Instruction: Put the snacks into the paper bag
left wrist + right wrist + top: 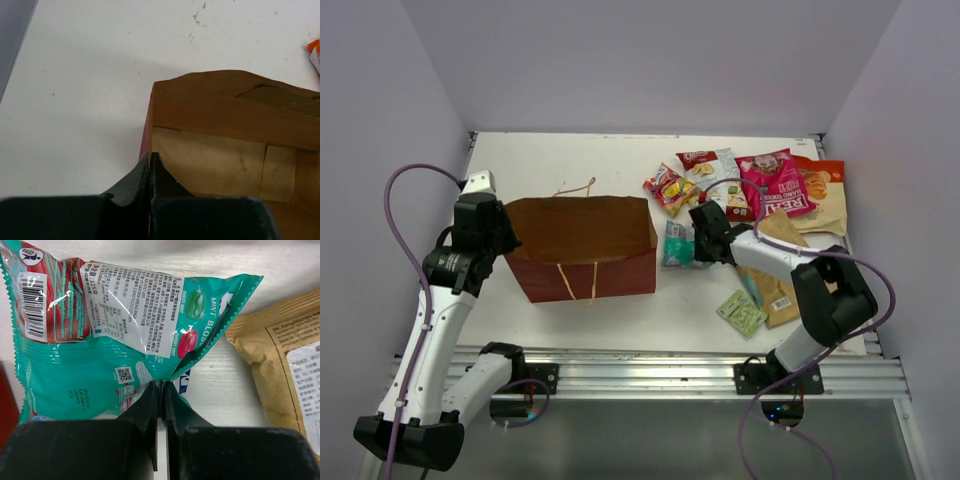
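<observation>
The teal packet [100, 350] is glossy, crinkled film with zigzag-cut seams. It carries a white panel of dense small print, a barcode, a QR code, and "MINT" beside pictured green and red sweets. It lies on the white table [570, 160] just right of the paper bag [582, 228]. The right gripper [161, 387] has its black fingers pressed together on the packet's near edge. Beside it lies the matte tan kraft pouch [285, 355], white-labelled. The bag is stiff paper — red-brown outside, tan inside, mouth open. The left gripper [150, 157] is pinched tight on the rim of its left end wall.
</observation>
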### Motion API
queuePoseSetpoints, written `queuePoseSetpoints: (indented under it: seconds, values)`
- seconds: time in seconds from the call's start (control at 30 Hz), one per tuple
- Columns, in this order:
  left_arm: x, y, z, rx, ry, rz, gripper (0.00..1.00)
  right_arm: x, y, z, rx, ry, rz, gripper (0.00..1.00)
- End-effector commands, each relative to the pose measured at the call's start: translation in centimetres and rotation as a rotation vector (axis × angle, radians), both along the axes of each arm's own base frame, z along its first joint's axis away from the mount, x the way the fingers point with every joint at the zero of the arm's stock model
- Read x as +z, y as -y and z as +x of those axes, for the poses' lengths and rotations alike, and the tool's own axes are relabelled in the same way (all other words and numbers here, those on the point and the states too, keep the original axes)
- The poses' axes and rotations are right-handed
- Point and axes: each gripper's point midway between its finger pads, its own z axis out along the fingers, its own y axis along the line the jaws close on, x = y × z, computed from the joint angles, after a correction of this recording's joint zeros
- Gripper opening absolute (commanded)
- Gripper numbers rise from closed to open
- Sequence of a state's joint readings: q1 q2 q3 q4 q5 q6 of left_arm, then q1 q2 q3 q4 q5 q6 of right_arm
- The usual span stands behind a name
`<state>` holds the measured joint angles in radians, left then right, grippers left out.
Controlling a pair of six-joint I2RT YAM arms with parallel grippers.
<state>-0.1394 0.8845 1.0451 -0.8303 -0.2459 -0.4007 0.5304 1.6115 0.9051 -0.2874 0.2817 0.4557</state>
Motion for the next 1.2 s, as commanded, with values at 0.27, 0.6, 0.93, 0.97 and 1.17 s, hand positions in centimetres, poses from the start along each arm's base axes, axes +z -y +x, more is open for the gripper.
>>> queuePoseSetpoints:
  seconds: [0.27,0.6,0.93,0.97,1.17]
  values:
    - [0.3,-0.3,0.6,-0.001,0.016,0.026,0.00,24.3,2.0,2.1,0.039,0.381,-0.004,0.00]
    - [0.5,-0.2,0.8,-0.008,0.013,0.028,0.00,40.4,-10.4,-1.3,0.460,0.515,0.369,0.00]
    - [0.8,-0.5,0.4,0.006,0.019,0.037,0.00,35.5,-19.3,-6.2,0.641,0.364,0.415,0.00]
    - [0.8,-0.6,0.4,0.007,0.017,0.038,0.00,35.2,-19.4,-6.3,0.641,0.359,0.416,0.00]
    - [0.8,-0.7,0.3,0.011,0.021,0.040,0.00,33.3,-19.7,-5.8,0.626,0.333,0.393,0.00]
